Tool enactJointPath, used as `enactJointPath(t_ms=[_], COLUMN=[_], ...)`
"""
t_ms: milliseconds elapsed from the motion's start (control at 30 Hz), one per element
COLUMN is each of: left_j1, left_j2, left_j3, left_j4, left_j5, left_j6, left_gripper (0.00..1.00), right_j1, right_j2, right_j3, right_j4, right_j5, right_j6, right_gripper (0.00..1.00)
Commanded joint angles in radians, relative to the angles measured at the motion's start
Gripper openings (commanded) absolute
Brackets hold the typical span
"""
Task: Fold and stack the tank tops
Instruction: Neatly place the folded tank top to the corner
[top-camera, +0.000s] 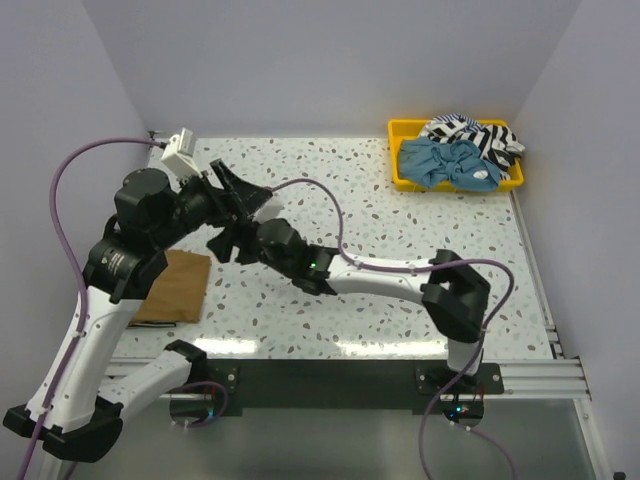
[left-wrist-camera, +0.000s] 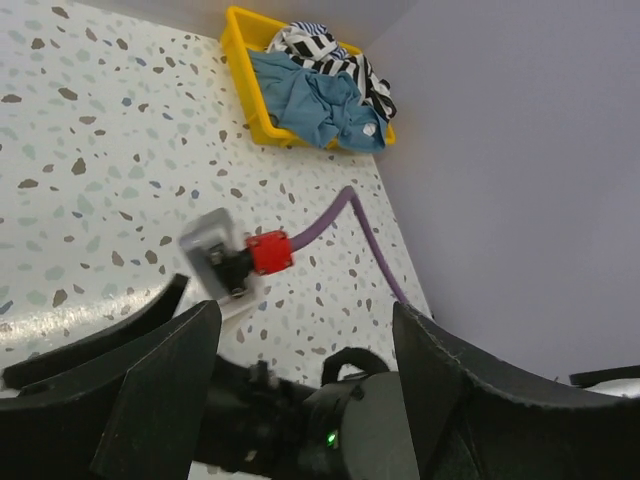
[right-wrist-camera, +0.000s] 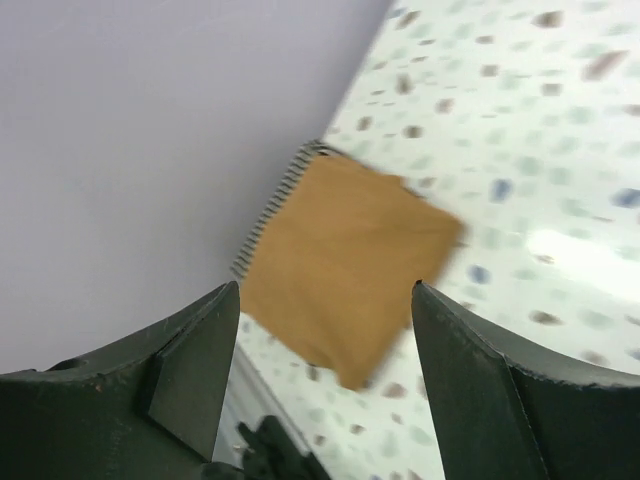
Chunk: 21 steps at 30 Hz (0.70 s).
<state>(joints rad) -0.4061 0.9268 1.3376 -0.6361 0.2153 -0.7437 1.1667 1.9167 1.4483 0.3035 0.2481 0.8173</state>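
Note:
A tan-brown tank top (top-camera: 175, 285) lies folded flat at the table's left side; in the right wrist view this tan top (right-wrist-camera: 345, 265) shows beyond my open fingers. A light blue tank top (top-camera: 450, 165) and a black-and-white striped one (top-camera: 470, 132) lie crumpled in the yellow tray (top-camera: 395, 150) at the back right. My left gripper (top-camera: 243, 195) hangs open and empty above the table's left middle. My right gripper (top-camera: 222, 243) is open and empty just below it, near the tan top's right edge. The left gripper (left-wrist-camera: 302, 308) looks down on the right arm's wrist; the right gripper (right-wrist-camera: 325, 287) holds nothing.
The right arm stretches across the table's front toward the left, with its purple cable (top-camera: 320, 200) looping over the middle. Its white wrist camera (left-wrist-camera: 215, 255) sits right under my left fingers. Walls close in the left, back and right sides. In the left wrist view the yellow tray (left-wrist-camera: 237, 40) stands far off.

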Motion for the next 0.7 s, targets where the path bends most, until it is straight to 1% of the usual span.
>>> enactJointPath(t_ms=[0,33,100,133,167,200,233,367,400,467,533,567,600,633,667], left_j1=[0.006,0.004,0.004,0.001,-0.005,-0.013,-0.04,-0.12,-0.147,-0.158,-0.161,-0.163,-0.165,-0.165,-0.166], left_j2=[0.015,0.02,0.035,0.041,0.05,0.066,0.07,0.133,0.144,0.158,0.165,0.173,0.176,0.182,0.187], left_j3=[-0.034,-0.075,-0.122,-0.168,-0.192,-0.213,-0.254,-0.308,-0.327,-0.36,-0.412,-0.428,-0.44,-0.466,-0.478], left_j4=[0.087,0.098,0.14,0.154,0.17,0.199,0.217,0.254,0.259,0.28,0.309,0.317,0.325,0.329,0.334], left_j5=[-0.019,-0.022,-0.022,-0.024,-0.022,-0.037,-0.056,-0.146,-0.189,-0.209,-0.212,-0.212,-0.244,-0.249,-0.248], left_j6=[0.05,0.055,0.066,0.067,0.07,0.07,0.072,0.078,0.079,0.079,0.078,0.081,0.081,0.084,0.089], left_gripper=[0.75,0.75,0.75,0.75,0.75,0.74,0.74,0.74,0.74,0.75,0.75,0.75,0.75,0.75,0.75], right_j1=[-0.056,-0.071,-0.087,-0.097,-0.122,-0.131,-0.139,-0.153,-0.153,-0.154,-0.156,-0.154,-0.154,-0.154,-0.156], right_j2=[-0.209,-0.249,-0.332,-0.403,-0.444,-0.481,-0.554,-0.708,-0.743,-0.832,-0.881,-0.924,-0.941,-0.956,-0.978], right_j3=[-0.17,-0.251,-0.32,-0.383,-0.413,-0.44,-0.492,-0.591,-0.624,-0.66,-0.704,-0.71,-0.718,-0.718,-0.718], right_j4=[0.013,-0.015,-0.056,-0.078,-0.122,-0.142,-0.165,-0.341,-0.372,-0.444,-0.483,-0.541,-0.572,-0.634,-0.662], right_j5=[0.072,0.083,0.117,0.131,0.131,0.132,0.141,0.232,0.247,0.285,0.304,0.316,0.347,0.362,0.375], right_j6=[-0.007,-0.013,-0.035,-0.038,-0.037,-0.041,-0.044,-0.061,-0.06,-0.047,-0.038,-0.033,-0.021,-0.015,-0.001], right_gripper=[0.73,0.73,0.73,0.74,0.74,0.74,0.74,0.75,0.75,0.76,0.77,0.77,0.77,0.79,0.82])
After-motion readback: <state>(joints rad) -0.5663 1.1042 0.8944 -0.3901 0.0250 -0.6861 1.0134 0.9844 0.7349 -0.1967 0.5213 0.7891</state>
